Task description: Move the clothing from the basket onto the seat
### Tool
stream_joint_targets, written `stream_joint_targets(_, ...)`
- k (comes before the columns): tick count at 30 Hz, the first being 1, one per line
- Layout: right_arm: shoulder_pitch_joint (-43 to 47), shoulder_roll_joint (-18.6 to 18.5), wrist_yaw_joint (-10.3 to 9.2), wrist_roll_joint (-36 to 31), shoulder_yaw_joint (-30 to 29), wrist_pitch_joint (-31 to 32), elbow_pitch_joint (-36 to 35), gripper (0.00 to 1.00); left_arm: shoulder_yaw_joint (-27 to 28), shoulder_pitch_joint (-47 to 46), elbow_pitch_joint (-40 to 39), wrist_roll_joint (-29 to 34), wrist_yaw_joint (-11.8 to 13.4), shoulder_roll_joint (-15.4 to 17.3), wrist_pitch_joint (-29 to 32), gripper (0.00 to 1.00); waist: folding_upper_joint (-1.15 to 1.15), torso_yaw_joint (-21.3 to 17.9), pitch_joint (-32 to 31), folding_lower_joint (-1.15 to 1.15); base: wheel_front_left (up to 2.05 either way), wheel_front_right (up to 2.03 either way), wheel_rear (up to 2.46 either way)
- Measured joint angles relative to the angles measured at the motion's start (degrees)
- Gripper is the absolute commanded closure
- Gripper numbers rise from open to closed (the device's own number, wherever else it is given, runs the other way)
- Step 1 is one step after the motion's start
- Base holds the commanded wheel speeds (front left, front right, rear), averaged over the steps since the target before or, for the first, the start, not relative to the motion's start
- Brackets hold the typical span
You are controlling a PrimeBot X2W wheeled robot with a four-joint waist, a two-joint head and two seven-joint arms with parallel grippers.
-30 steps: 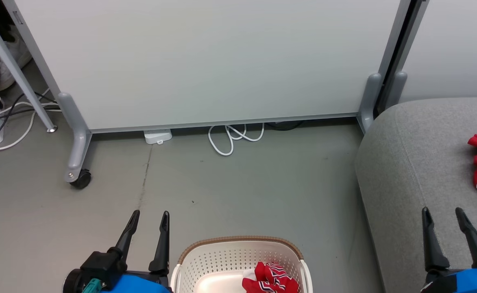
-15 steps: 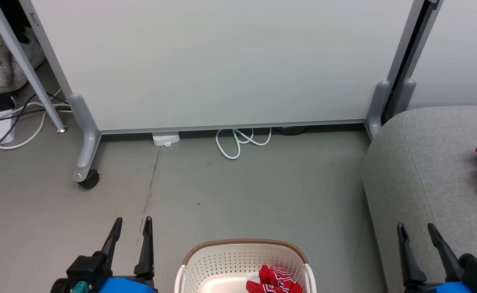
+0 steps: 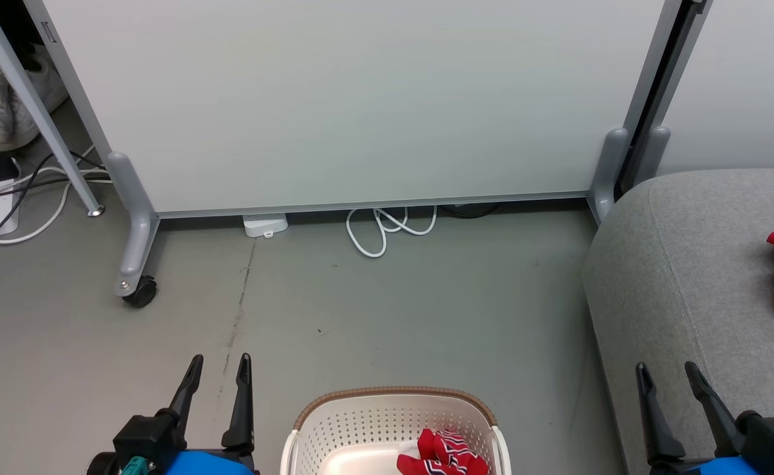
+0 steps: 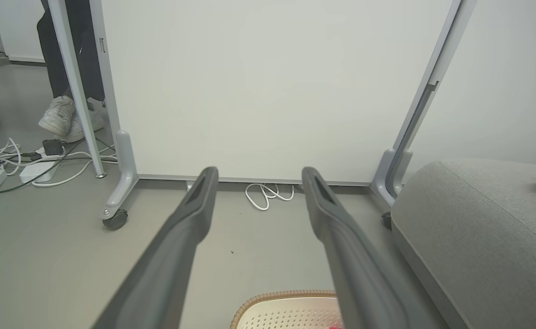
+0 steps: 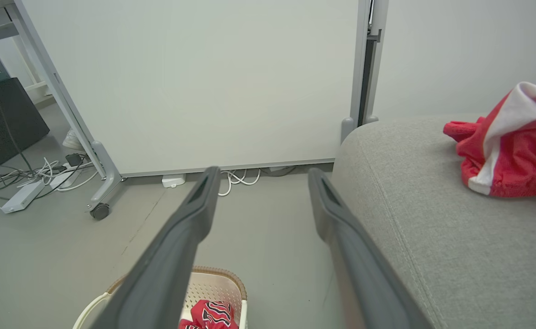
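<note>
Head view: the striped cloth (image 3: 446, 452) lies bunched in the basket (image 3: 393, 392) at 6 o'clock, between the left hand (image 3: 222, 359) at 7 and the right hand (image 3: 665, 366) at 5. Both hands are open and empty. Right wrist view: the other cloth (image 5: 510, 146) sits on the seat (image 5: 432, 219) at 2. Neither cloth has a clear long side.

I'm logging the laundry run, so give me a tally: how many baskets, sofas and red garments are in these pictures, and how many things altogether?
Basket: 1
Sofa: 1
Red garments: 2, a striped garment in the basket and a white-trimmed garment on the sofa
Total: 4
</note>
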Motion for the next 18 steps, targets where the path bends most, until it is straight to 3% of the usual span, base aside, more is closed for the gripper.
stream_joint_targets(18,0.0,0.0,0.00,-1.2,0.8,0.8,-1.1,0.00,-1.8,0.0,0.3,-0.1,0.0,-0.1,0.0,0.00,0.00,-0.9,1.4,0.00,0.00,0.00,0.00)
